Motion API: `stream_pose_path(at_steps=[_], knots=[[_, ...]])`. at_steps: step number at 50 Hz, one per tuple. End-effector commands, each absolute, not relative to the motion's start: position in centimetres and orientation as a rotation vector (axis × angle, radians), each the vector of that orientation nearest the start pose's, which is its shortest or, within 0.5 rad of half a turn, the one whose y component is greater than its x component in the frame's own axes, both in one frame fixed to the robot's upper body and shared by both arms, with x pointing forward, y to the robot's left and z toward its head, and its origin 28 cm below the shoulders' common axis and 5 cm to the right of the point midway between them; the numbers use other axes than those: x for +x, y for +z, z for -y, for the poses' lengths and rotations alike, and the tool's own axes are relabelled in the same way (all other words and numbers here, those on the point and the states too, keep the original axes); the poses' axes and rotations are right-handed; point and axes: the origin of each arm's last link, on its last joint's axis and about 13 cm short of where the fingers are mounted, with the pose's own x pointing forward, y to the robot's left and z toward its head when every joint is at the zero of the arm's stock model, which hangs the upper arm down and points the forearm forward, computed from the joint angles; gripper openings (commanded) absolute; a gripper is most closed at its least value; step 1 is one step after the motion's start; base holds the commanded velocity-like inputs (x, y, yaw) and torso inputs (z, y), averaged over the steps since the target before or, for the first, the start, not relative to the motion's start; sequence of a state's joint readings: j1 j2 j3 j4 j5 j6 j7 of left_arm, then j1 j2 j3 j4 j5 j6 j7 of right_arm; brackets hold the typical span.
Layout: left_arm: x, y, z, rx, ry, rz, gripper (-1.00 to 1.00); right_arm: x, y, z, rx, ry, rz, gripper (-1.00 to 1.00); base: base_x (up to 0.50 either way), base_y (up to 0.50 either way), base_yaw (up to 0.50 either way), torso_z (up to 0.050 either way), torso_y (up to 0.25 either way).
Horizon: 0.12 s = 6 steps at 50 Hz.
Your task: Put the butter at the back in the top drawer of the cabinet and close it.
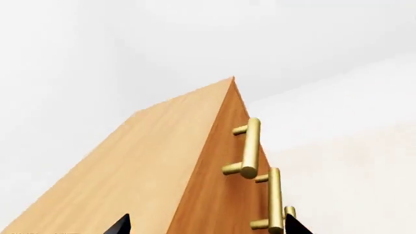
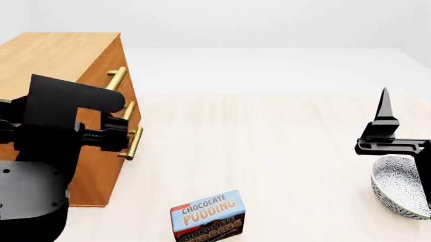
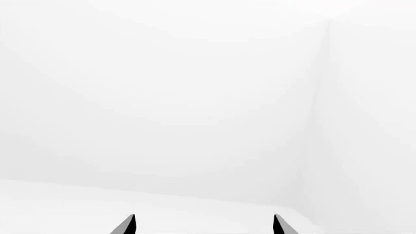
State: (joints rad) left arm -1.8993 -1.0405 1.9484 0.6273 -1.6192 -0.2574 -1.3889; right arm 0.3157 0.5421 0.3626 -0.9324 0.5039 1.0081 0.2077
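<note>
The butter is out of view in all three views. The orange-brown cabinet [image 2: 60, 55] stands at the left, its three drawer fronts flush. The top drawer [image 2: 114, 58] carries the uppermost brass handle [image 2: 118, 78]. My left gripper [image 2: 121, 133] hovers close to the cabinet's front by the lower handles. In the left wrist view it [image 1: 208, 226] is open and empty, one fingertip [image 1: 293, 225] beside a brass handle [image 1: 274, 200]. My right gripper [image 2: 385, 108] points upward at the far right. In its own wrist view it [image 3: 204, 225] is open, facing only white wall.
A blue-and-brown Chocolate Pudding box [image 2: 207, 217] stands upright near the front edge of the plain white floor [image 2: 256, 146]. A patterned grey-white bowl [image 2: 397, 184] sits at the right, just below my right arm.
</note>
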Motion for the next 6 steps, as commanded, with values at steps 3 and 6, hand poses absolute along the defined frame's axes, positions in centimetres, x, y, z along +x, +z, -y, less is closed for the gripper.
stream_pose_path(at_steps=[3,6], knots=[[16.9,25.5,-26.6,0.150,0.122,0.144,1.00,18.1,22.1,19.3,-0.218,-0.195,0.302,1.00,0.00,0.00,0.00,0.000,0.000],[15.8,25.7,-27.2,0.089,0.063,0.193,1.00,17.9,22.2,19.3,-0.213,-0.189,0.308,1.00,0.00,0.00,0.00,0.000,0.000]])
